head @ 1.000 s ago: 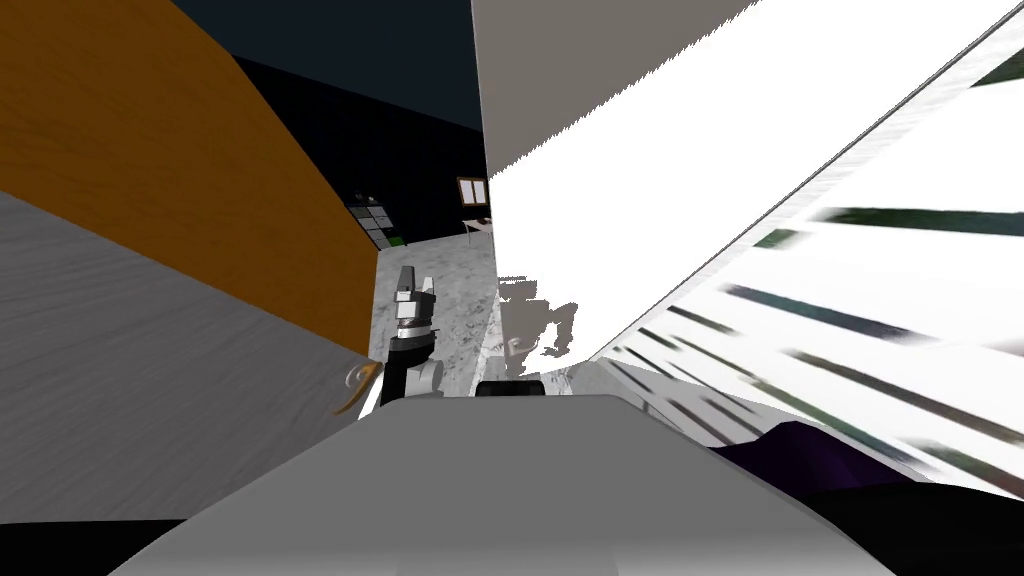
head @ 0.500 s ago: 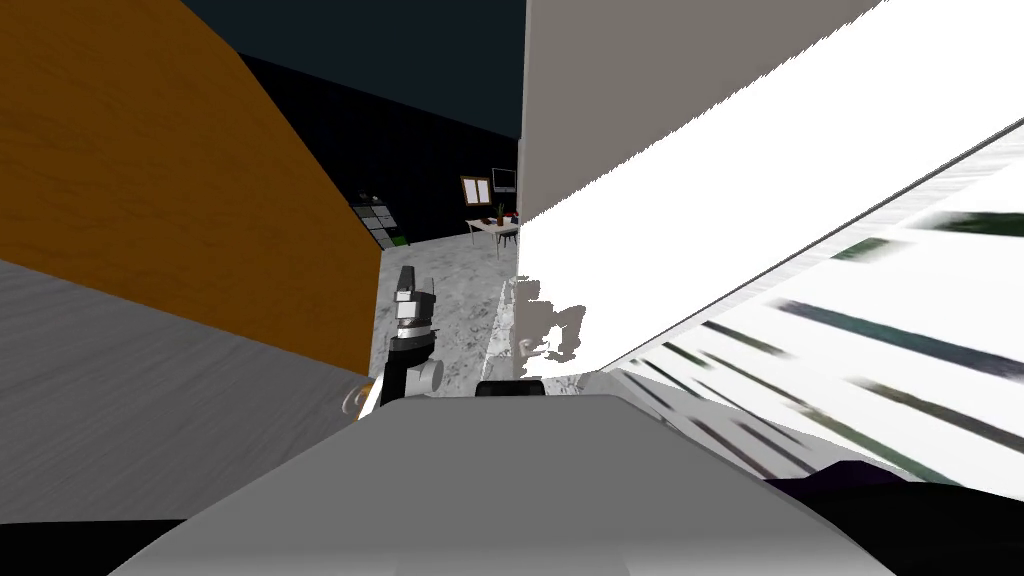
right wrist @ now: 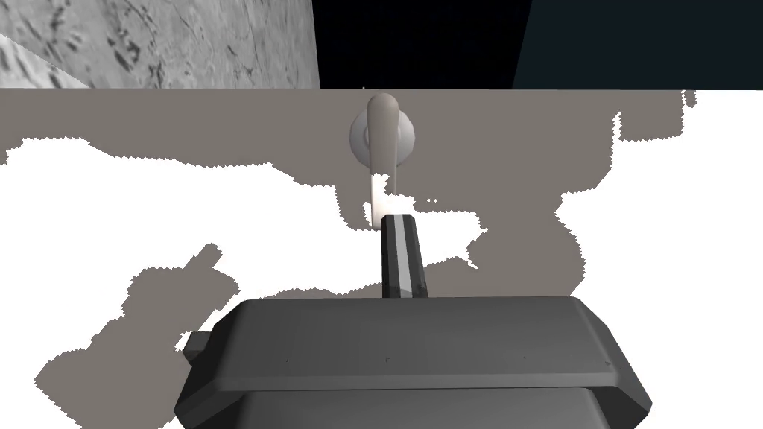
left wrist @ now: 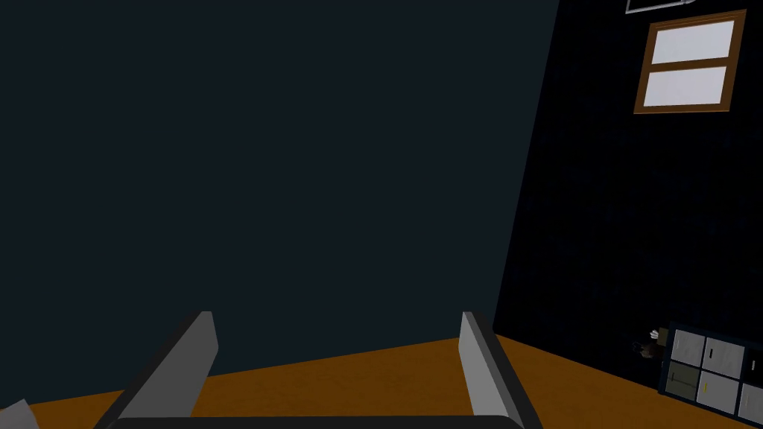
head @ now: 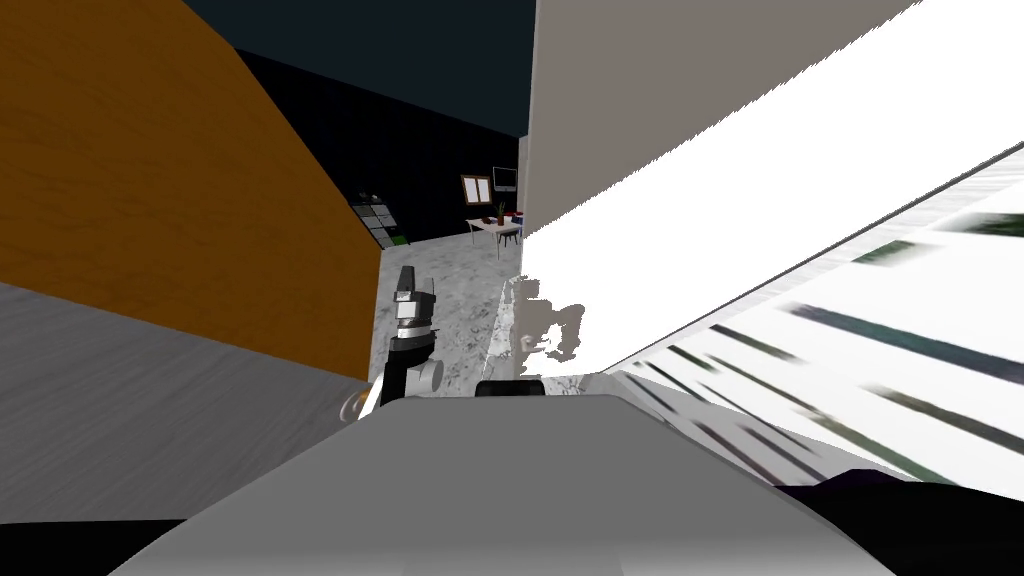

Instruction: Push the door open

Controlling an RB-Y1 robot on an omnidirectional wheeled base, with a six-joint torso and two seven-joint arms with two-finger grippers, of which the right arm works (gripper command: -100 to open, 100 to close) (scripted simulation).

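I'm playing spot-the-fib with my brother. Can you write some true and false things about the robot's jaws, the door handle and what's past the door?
1. The left gripper has its jaws open. True.
2. The right gripper has its jaws spread wide. False: they are shut together, pointing at the lever handle.
3. The lever handle is fixed to an orange panel. False: it sits on the white door, which has grey shadow across it.
4. A table stands on the floor beyond the gap between the doors. True.
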